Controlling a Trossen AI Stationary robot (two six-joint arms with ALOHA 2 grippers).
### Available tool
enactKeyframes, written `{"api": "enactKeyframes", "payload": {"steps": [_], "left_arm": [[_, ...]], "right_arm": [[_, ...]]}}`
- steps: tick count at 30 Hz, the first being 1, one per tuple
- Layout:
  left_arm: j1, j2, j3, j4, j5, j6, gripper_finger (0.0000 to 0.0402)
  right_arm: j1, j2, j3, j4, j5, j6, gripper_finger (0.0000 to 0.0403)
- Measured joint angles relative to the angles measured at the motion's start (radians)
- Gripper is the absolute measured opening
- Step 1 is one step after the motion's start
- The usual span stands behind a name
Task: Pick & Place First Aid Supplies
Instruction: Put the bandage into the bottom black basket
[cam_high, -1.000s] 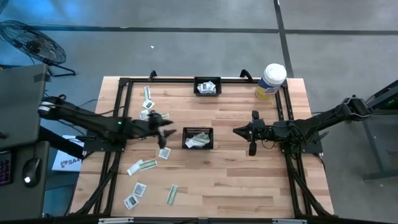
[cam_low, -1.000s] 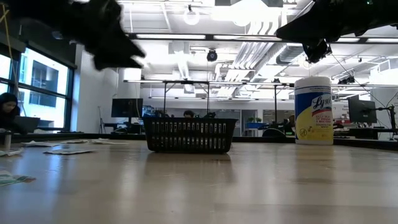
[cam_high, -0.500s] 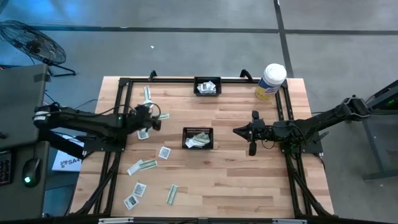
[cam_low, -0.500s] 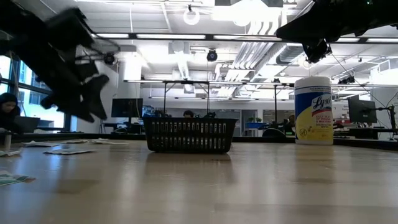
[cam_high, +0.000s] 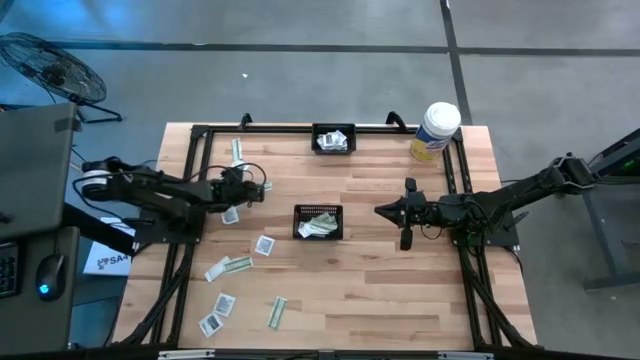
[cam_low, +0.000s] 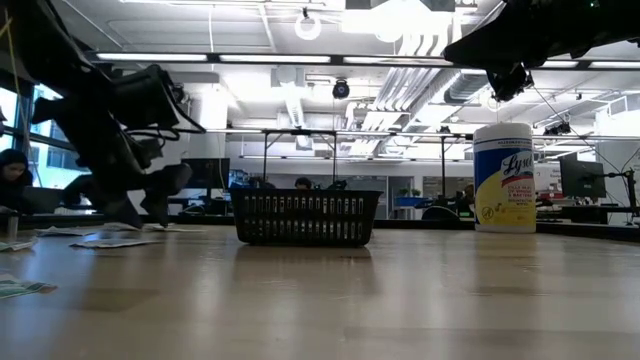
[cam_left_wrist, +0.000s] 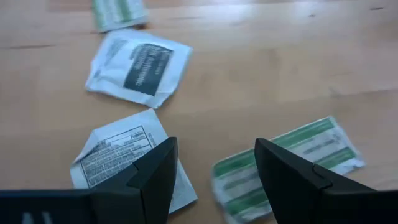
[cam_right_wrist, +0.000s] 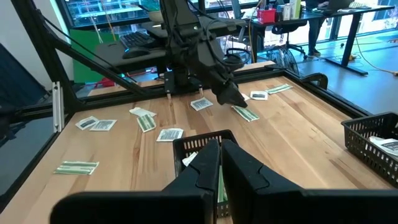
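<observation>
Several first aid packets lie flat on the left half of the table: white squares and green-and-white strips. My left gripper is open and low over the table's left side, pointing down. In the left wrist view, a white printed packet lies beside one finger and a green strip beside the other. Whether the fingers touch them I cannot tell. My right gripper is shut, empty and held high right of the centre basket.
The centre black basket holds some packets, and so does a second black basket at the far edge. A white-and-yellow canister stands at the far right corner. Bare wood lies between the centre basket and the near edge.
My left gripper has moved from beside the centre basket toward the table's left edge and has come down from high up to just above the packets there. The right arm has kept still.
</observation>
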Motion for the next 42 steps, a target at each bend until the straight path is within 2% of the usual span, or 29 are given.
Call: {"api": "enactKeyframes", "payload": {"steps": [8,11,17,26,32,42], "left_arm": [[-0.001,0.046,0.002,0.043,-0.008,0.016,0.0213],[0.000,0.027,0.002,0.013,0.001,0.048,0.0213],[0.000,-0.041,0.013,-0.161,-0.004,0.024,0.0213],[-0.002,-0.084,0.013,-0.139,0.041,0.037,0.0213],[-0.057,-0.084,0.013,-0.139,0.011,0.033,0.0213],[-0.140,-0.084,0.013,-0.180,-0.006,-0.063,0.0213]], "right_arm": [[0.000,0.000,0.000,0.000,0.000,0.000,0.0012],[0.000,0.000,0.000,0.000,0.000,0.000,0.0012],[0.000,0.000,0.000,0.000,0.000,0.000,0.0012],[0.000,0.000,0.000,0.000,0.000,0.000,0.0012],[0.000,0.000,0.000,0.000,0.000,0.000,0.0012],[0.000,0.000,0.000,0.000,0.000,0.000,0.0012]]}}
